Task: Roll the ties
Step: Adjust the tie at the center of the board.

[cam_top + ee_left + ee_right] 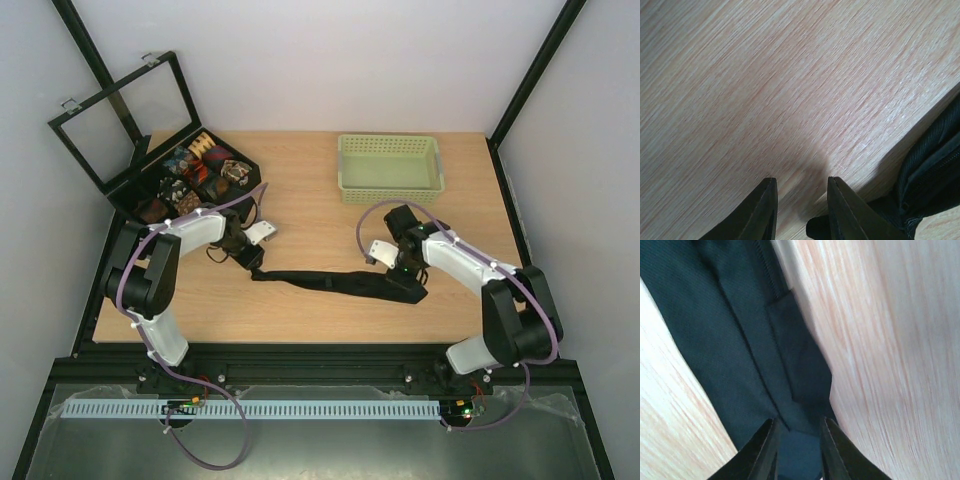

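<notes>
The black tie [320, 282] lies stretched out flat across the wooden table, its wide end to the right. My left gripper [253, 263] is at its narrow left end. In the left wrist view that gripper [801, 180] stands slightly open, with bare wood between the tips and a black lump of fabric [815, 230] beside the right finger. More of the tie [935, 165] lies to its right. My right gripper [405, 287] is down on the wide end. Its fingers [799, 420] are slightly open over the tie [740, 340], and dark fabric fills the gap between them.
A black compartmented box [125, 190] at the back left holds several small patterned tie coils [200, 165]. Its framed lid [120, 120] stands open against the wall. A pale green perforated basket [390, 140] sits at the back right.
</notes>
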